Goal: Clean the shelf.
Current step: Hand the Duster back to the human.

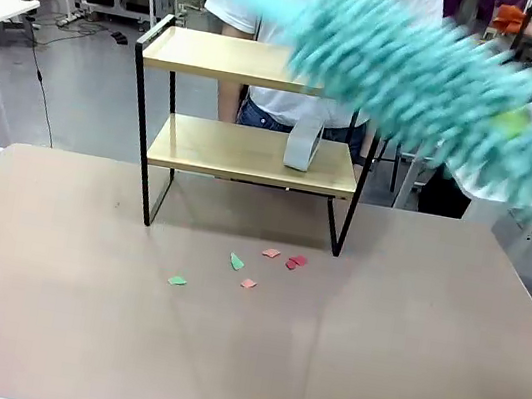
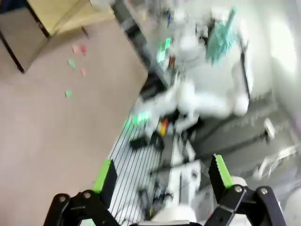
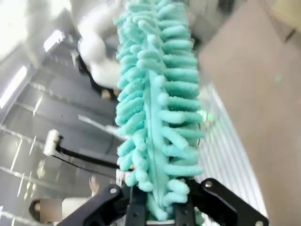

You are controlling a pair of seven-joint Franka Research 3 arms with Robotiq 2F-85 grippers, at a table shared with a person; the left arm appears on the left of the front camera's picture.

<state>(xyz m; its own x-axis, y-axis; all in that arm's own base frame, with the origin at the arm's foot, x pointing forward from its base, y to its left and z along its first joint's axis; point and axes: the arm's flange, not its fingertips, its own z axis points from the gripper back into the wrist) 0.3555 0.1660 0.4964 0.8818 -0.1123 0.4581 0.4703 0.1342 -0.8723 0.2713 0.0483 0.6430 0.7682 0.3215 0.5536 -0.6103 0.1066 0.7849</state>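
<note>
The shelf (image 1: 224,147) stands at the table's far middle, two light boards in a black frame. A grey curved object (image 1: 303,145) rests on its lower board. My right gripper (image 1: 513,121) is up at the right, shut on a fluffy teal duster (image 1: 409,65) that sweeps, blurred, across the air over the top board. In the right wrist view the duster (image 3: 157,103) rises straight out of the right gripper (image 3: 160,209). My left gripper (image 2: 162,175) stands open with nothing between its green pads (image 2: 104,175), off the table's side, with the shelf (image 2: 51,12) far off.
Several small green, pink and red paper scraps (image 1: 252,263) lie on the brown table (image 1: 241,358) just in front of the shelf. A person in a white shirt (image 1: 291,102) stands behind the shelf. The scraps (image 2: 75,61) also appear in the left wrist view.
</note>
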